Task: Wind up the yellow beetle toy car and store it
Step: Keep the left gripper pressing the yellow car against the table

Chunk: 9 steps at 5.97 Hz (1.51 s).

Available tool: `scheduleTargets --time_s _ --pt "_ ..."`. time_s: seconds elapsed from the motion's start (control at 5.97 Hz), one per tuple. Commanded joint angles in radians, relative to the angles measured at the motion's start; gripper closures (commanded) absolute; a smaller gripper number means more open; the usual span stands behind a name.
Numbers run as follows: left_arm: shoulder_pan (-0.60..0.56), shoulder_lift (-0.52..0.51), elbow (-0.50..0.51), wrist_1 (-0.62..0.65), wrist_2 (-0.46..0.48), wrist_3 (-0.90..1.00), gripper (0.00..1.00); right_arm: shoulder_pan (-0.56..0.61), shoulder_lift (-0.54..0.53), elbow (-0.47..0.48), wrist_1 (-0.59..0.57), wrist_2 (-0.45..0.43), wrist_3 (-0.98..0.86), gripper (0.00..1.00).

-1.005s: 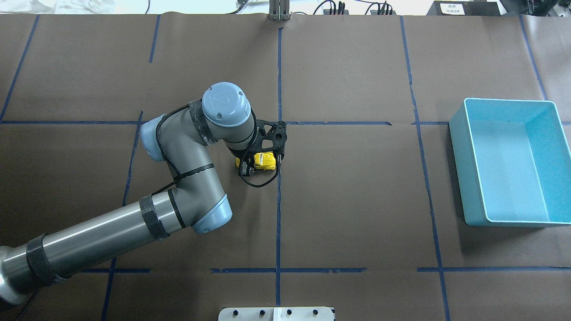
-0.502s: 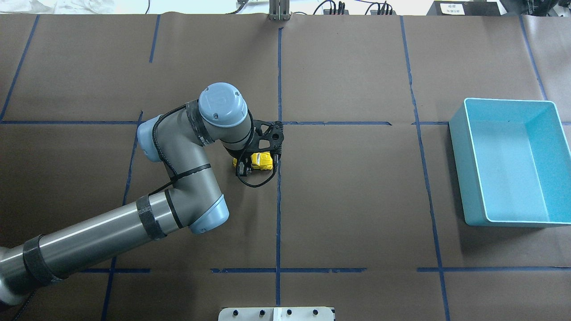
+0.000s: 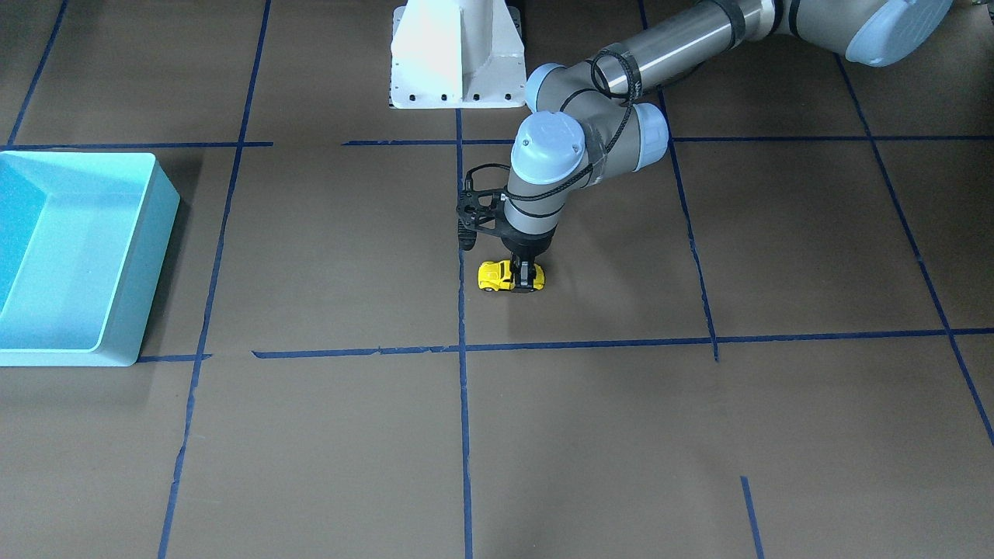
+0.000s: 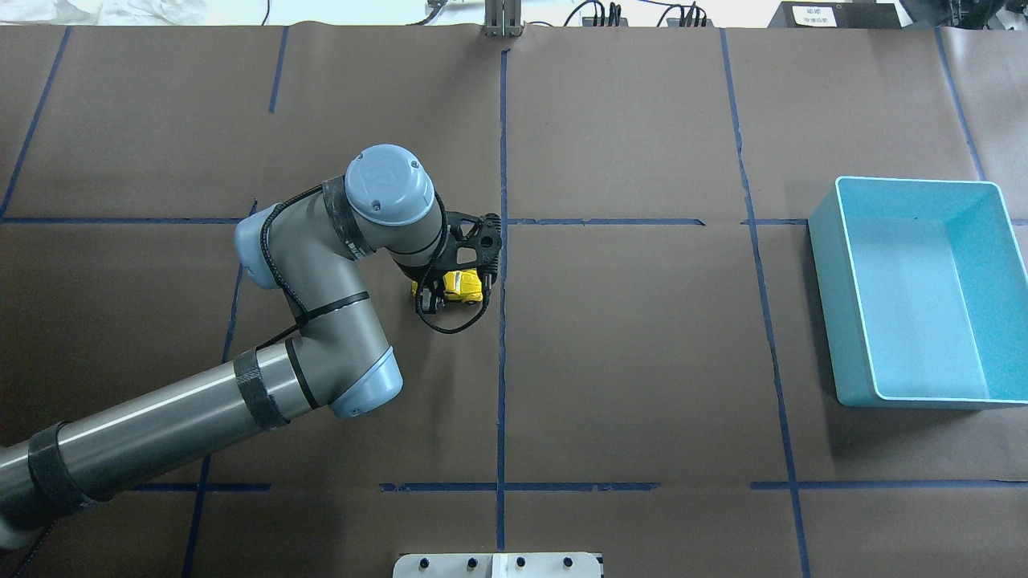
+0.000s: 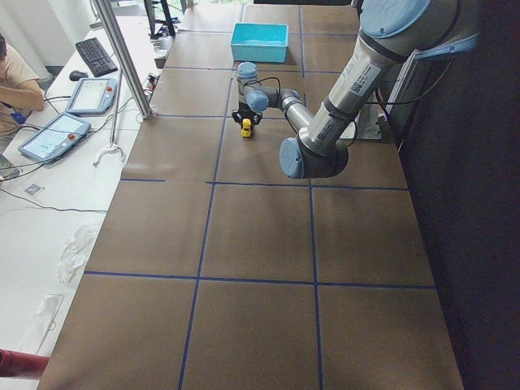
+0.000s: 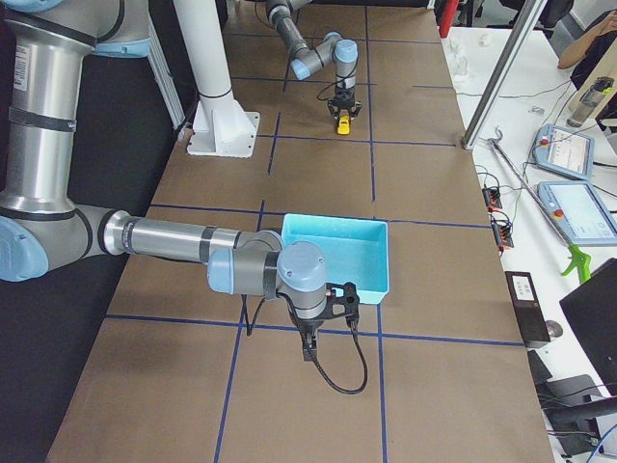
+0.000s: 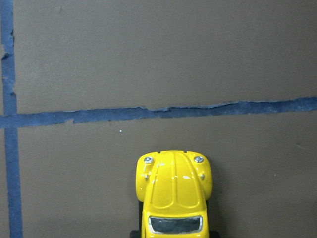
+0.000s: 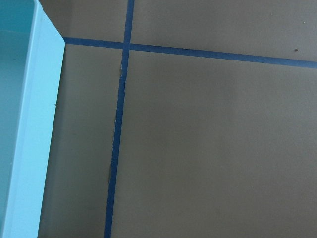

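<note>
The yellow beetle toy car (image 4: 464, 286) stands on the brown paper just left of the blue centre line. Its hood points toward that line in the left wrist view (image 7: 173, 191). My left gripper (image 4: 440, 292) comes straight down on the car's rear half (image 3: 497, 275) and is shut on it (image 3: 529, 278). The light blue bin (image 4: 827, 305) sits empty at the table's right side. My right gripper (image 6: 308, 349) hangs high beside the bin's near wall (image 6: 333, 289). It appears in the exterior right view only, so I cannot tell whether it is open or closed, but it is empty.
Blue tape lines (image 7: 148, 113) cross the table, with one crossing just ahead of the car. The white robot base (image 3: 456, 54) stands at the table's near edge. A metal post (image 4: 502, 16) rises at the far edge.
The left arm has moved leftward, away from the centre line, and the gripped car has gone with it across the paper.
</note>
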<state>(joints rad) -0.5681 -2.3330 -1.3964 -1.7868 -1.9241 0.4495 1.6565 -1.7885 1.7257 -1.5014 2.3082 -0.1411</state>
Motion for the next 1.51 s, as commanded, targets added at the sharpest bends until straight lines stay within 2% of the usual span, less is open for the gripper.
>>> scheduleTargets --time_s 0.0,0.33,0.84,1.34 --pt "-0.001 0.015 -0.012 0.001 0.004 0.000 0.86 0.000 0.000 0.000 0.000 0.000 0.002 0.00" --pt "-0.001 0.014 -0.013 0.007 0.005 0.000 0.86 -0.001 0.000 0.000 0.001 0.000 0.000 0.00" --pt "0.022 -0.049 -0.013 0.058 0.010 -0.002 0.86 0.000 0.000 0.000 0.000 0.000 0.000 0.00" --pt "0.051 -0.051 0.004 0.056 0.030 -0.002 0.86 0.011 -0.003 0.000 0.001 0.000 0.000 0.00"
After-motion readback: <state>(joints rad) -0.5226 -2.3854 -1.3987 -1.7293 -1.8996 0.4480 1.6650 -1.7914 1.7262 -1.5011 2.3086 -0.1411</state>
